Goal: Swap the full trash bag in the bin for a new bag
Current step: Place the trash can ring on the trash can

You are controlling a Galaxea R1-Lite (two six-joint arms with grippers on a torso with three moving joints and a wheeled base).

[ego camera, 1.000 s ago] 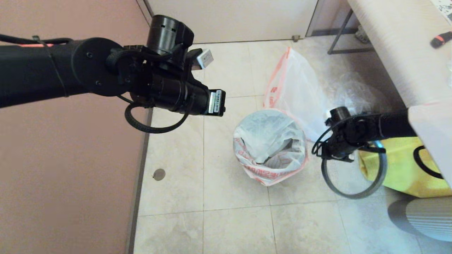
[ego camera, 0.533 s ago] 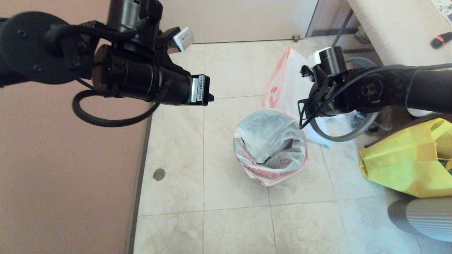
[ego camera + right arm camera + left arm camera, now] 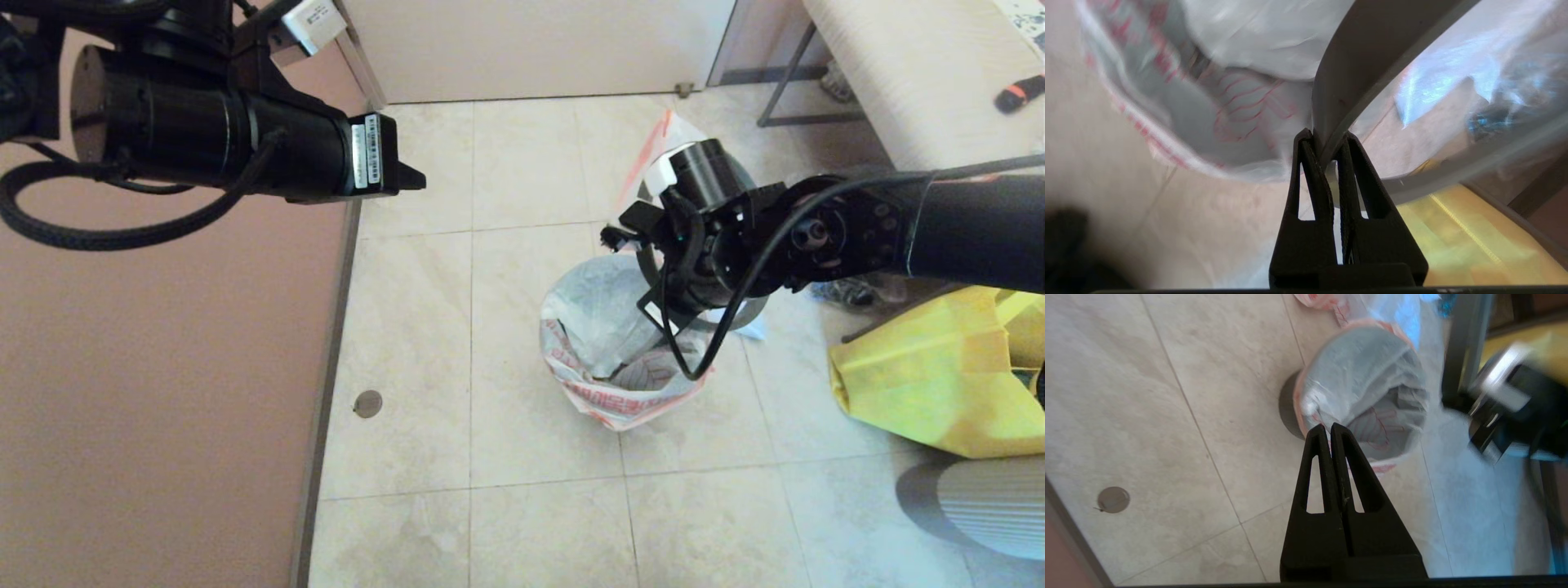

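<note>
On the tiled floor at centre stands the bin [image 3: 1289,412], lined with the new bag [image 3: 620,343]. Just above its right edge, the right gripper [image 3: 1327,141] pinches the grey rim ring [image 3: 1359,61]. Beyond lies the full trash bag [image 3: 653,155]. High at far left, the left gripper [image 3: 1329,430] hangs closed and empty.

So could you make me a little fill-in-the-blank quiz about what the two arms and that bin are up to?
1. The right gripper is shut on the dark grey hoop-shaped ____.
2. The small round black plastic bin is lined with a thin white plastic bag printed in ____.
3. The left gripper, holding nothing, has its fingers ____.
4. Right of the bin sits a ____ fabric tote.

Missing words: rim ring; red; shut; yellow
</note>
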